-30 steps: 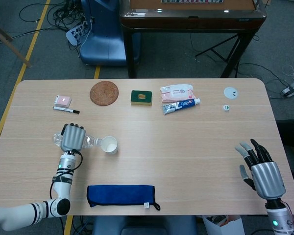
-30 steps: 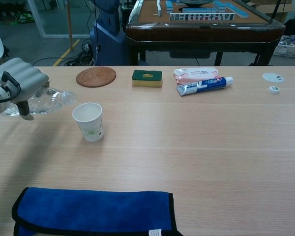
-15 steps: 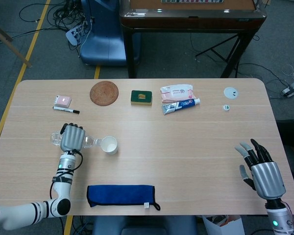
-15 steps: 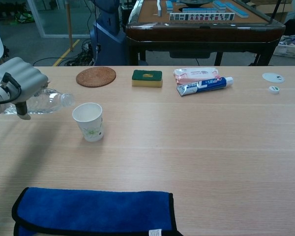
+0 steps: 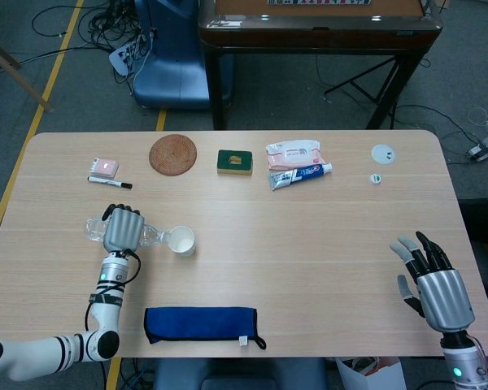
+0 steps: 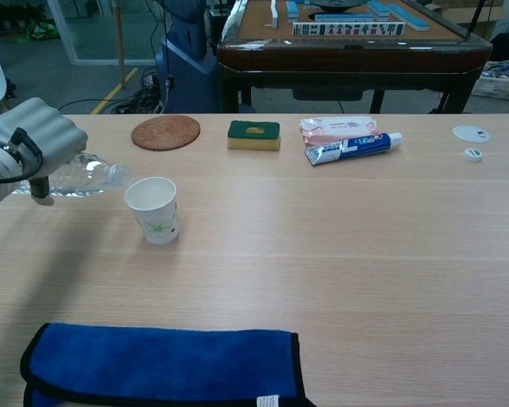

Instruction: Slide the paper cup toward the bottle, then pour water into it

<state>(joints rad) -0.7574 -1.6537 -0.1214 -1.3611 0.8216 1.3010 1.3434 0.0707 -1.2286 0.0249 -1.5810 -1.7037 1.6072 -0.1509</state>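
Observation:
A white paper cup (image 5: pixel 180 240) (image 6: pixel 153 209) stands upright on the table's left half. My left hand (image 5: pixel 121 230) (image 6: pixel 36 144) grips a clear plastic water bottle (image 5: pixel 150 236) (image 6: pixel 86 175), held on its side above the table. The bottle's neck points right, its mouth close to the cup's left rim. My right hand (image 5: pixel 435 283) hovers open near the table's front right corner, fingers spread, holding nothing; the chest view does not show it.
A folded blue cloth (image 5: pixel 201 323) (image 6: pixel 161 365) lies at the front edge. Along the far side sit a woven coaster (image 5: pixel 173 154), green sponge (image 5: pixel 235 162), wipes pack (image 5: pixel 293 150), toothpaste tube (image 5: pixel 301 175), a marker (image 5: pixel 109 182) and two white caps (image 5: pixel 382 153).
My left hand has stayed in place with the bottle, its mouth as near the cup as before. The cup and my right hand have not moved.

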